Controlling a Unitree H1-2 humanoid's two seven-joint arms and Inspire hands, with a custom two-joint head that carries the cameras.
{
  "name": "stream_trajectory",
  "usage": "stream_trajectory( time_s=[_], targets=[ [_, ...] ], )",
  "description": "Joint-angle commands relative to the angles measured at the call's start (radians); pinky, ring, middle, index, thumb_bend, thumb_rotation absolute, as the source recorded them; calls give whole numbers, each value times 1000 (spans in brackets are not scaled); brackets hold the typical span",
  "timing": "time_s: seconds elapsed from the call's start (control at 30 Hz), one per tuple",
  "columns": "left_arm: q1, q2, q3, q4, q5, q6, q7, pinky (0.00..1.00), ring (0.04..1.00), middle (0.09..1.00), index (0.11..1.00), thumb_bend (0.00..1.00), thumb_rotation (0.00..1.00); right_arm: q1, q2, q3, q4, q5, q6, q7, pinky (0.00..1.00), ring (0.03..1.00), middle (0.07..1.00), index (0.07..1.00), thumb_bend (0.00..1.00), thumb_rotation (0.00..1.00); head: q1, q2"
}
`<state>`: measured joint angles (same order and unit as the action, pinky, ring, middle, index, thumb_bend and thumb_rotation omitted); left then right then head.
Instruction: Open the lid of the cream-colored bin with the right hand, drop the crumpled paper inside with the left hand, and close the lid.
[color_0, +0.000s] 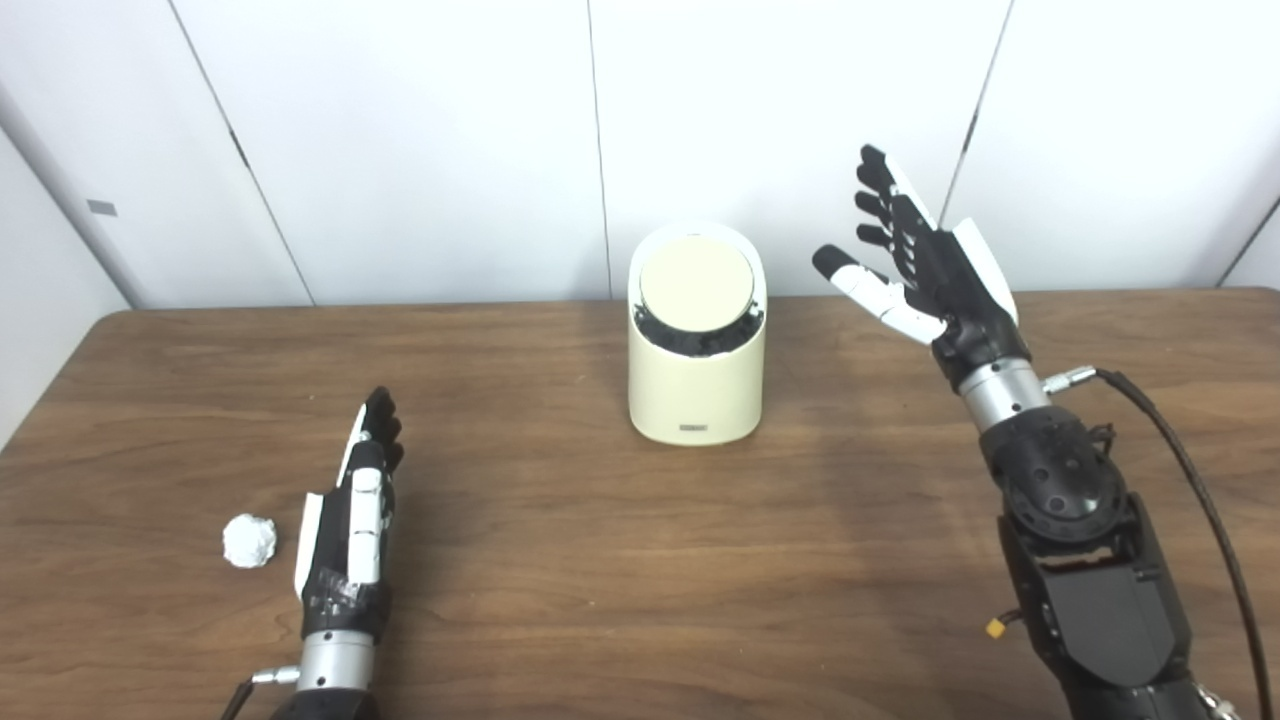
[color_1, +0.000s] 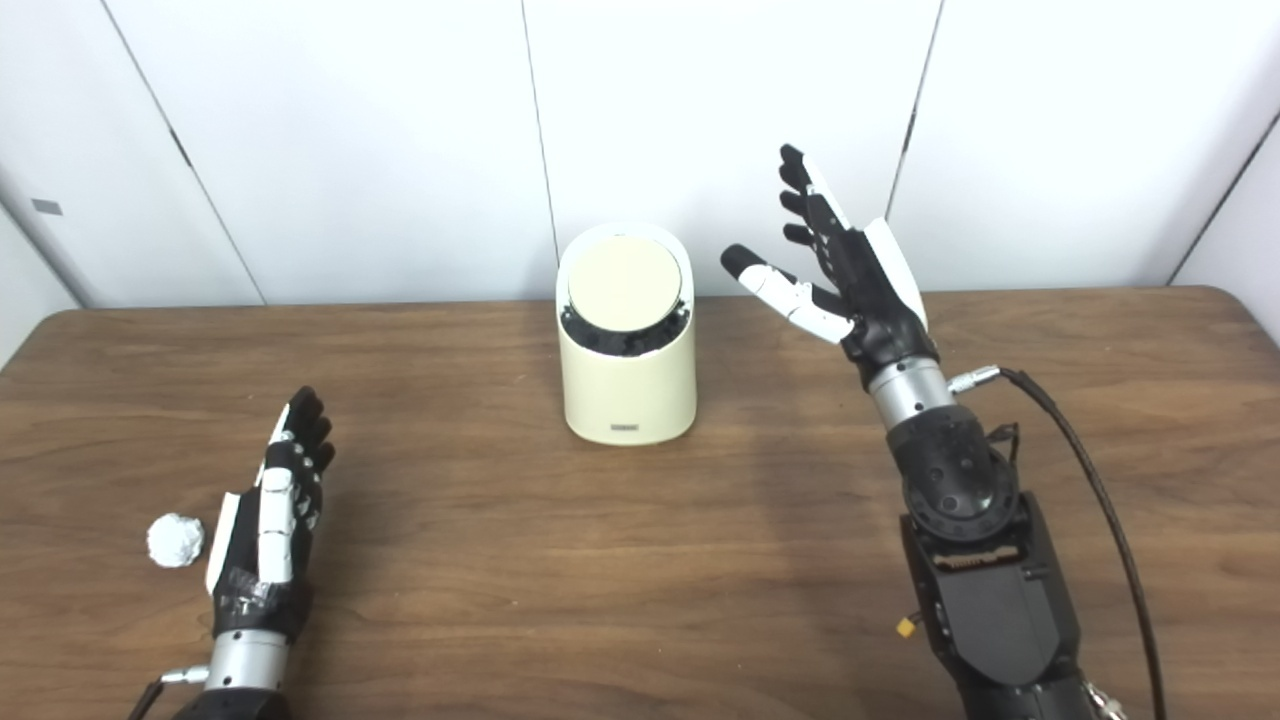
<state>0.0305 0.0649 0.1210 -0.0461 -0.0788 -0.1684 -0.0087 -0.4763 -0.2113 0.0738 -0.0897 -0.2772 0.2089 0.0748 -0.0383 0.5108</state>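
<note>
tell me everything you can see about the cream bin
The cream-colored bin is a small rounded container with smooth, plastic-looking walls and a small dark label low on its front. Its round lid is shut and slopes toward the camera, with a dark gap below it. It stands upright on the wooden table, mid-table toward the back edge. Nothing touches it; the open right hand hangs beside it, apart.

No readable text anywhere. Cream-colored bin (color_0: 697, 390) has a small dark label low on its front, near the base; lettering too small and blurred to make out. Grey tag on the wall panel (color_0: 101, 208) at left, blank or illegible.
</note>
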Motion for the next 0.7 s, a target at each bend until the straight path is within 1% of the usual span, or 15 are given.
stream_trajectory(
  time_s=[0.0, 0.67],
  targets=[
    [30, -25, -16, 23, -12, -7, -2, 1000, 1000, 1000, 1000, 503, 1000, -78, -1, 5, -24, -22, -9, -6, 908, 941, 958, 966, 569, 656, -1, 0],
    [30, -26, -15, 23, -12, -7, -3, 1000, 1000, 1000, 1000, 503, 1000, -79, 0, 4, -24, -27, -7, -4, 909, 941, 958, 966, 570, 657, -1, 0]
  ],
)
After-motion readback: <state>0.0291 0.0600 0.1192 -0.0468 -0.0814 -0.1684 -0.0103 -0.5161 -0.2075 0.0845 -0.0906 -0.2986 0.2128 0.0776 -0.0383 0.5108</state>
